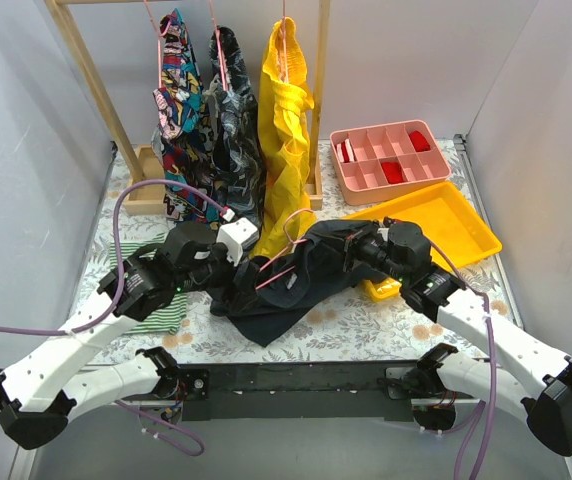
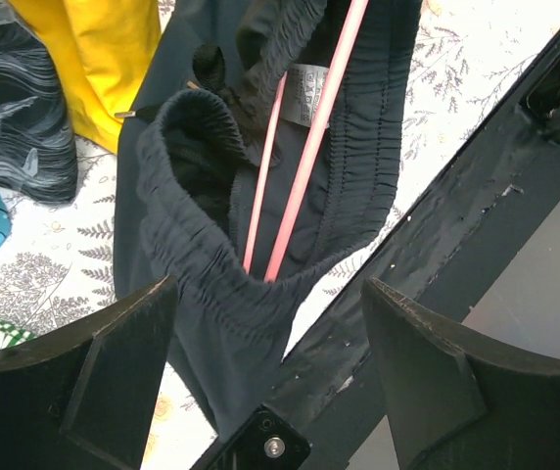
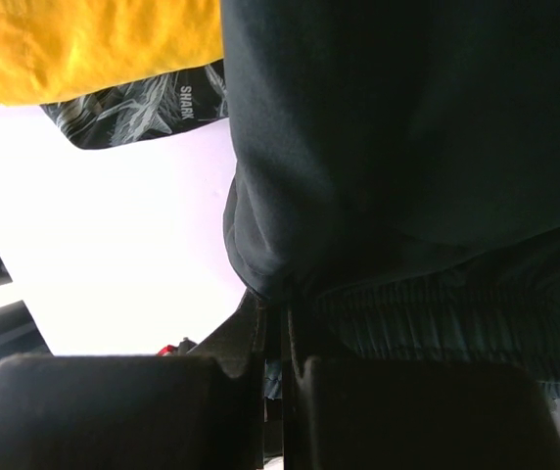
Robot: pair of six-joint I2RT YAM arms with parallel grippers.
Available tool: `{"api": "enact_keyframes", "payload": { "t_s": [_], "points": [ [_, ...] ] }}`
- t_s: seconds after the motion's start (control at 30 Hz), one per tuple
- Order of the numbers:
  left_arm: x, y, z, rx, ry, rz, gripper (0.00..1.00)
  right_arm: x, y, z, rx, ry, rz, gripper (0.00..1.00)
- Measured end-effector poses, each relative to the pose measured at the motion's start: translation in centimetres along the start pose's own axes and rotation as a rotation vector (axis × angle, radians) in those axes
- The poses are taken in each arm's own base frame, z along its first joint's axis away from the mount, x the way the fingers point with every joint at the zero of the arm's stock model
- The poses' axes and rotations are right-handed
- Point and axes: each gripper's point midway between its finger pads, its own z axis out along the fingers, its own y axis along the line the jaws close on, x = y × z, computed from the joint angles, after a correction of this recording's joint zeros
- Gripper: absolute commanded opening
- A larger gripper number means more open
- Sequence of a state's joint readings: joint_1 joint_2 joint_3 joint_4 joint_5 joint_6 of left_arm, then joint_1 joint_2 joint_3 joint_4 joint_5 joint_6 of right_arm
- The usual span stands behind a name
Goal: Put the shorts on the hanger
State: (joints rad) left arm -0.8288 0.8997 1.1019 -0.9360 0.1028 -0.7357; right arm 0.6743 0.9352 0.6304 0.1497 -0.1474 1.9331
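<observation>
shorts (image 1: 288,285) are held up bunched above the table just in front of the hanging yellow garment (image 1: 286,130), right at its lower hem. right gripper (image 3: 278,338): jaws pinched almost closed on the shorts' elastic waistband, dark cloth draped above the fingers; this end sits right of the yellow garment's foot. left gripper (image 2: 270,294): jaws spread wide, nothing held, facing the waistband opening from left of the yellow garment. hanger (image 2: 311,147): two thin pink wires run down into the open waistband. hook end visible in front of the yellow garment; cannot tell how far in the frame sits.
</observation>
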Motion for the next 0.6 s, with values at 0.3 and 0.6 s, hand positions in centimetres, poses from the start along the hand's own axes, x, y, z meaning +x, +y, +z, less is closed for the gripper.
{"api": "enact_keyframes", "payload": {
  "t_s": [0.3, 0.6],
  "points": [
    [0.0, 0.0, -0.4, 0.004, -0.012, 0.013, 0.74, 0.9, 1.4, -0.3, -0.003, 0.02, -0.006, 0.01],
    [0.3, -0.2, 0.7, 0.026, -0.026, 0.033, 0.27, 1.9, 2.7, -0.6, 0.002, 0.042, -0.029, 0.01]
  ]
}}
